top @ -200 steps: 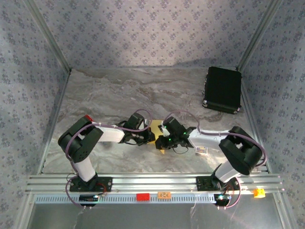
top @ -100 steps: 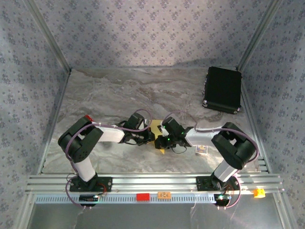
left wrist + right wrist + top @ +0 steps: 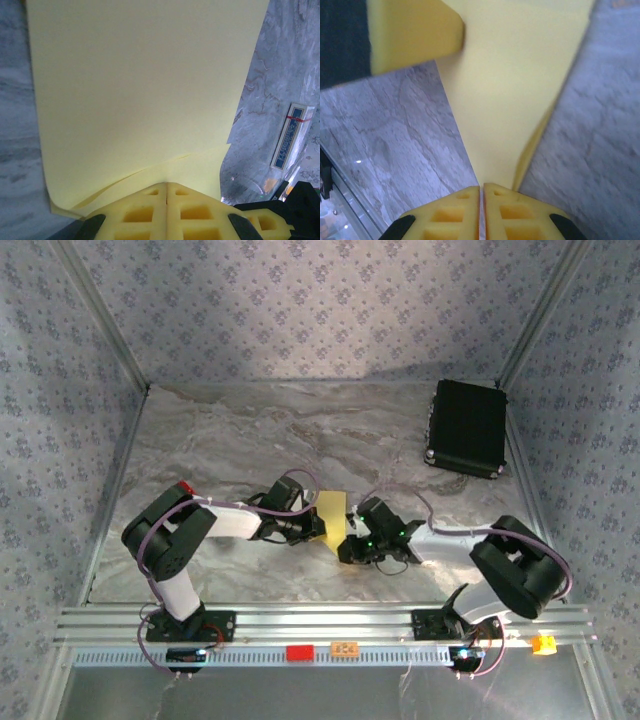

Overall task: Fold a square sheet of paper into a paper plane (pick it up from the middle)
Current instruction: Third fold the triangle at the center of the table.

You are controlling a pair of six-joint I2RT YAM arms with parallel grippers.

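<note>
The square sheet of paper [image 3: 332, 512] is yellow, folded into a narrow strip, and sits between the two wrists at mid-table. My left gripper [image 3: 318, 527] is shut on its left edge. In the left wrist view the folded layers [image 3: 140, 90] spread away from the closed gripper [image 3: 167, 184]. My right gripper [image 3: 350, 540] is at the sheet's near end. In the right wrist view the paper [image 3: 515, 90] narrows to a point that runs into the nearly closed gripper [image 3: 481, 186]. One of the left gripper's fingers [image 3: 415, 35] shows at the top left there.
A black rectangular case [image 3: 467, 427] lies at the back right. A small printed card [image 3: 289, 136] lies on the marble right of the paper. A red object [image 3: 185, 488] sits behind the left arm. An aluminium rail [image 3: 320, 625] runs along the near edge.
My right gripper has drawn back toward the near right along the paper, off its middle to its near tip, uncovering more yellow. The left gripper has stayed put.
</note>
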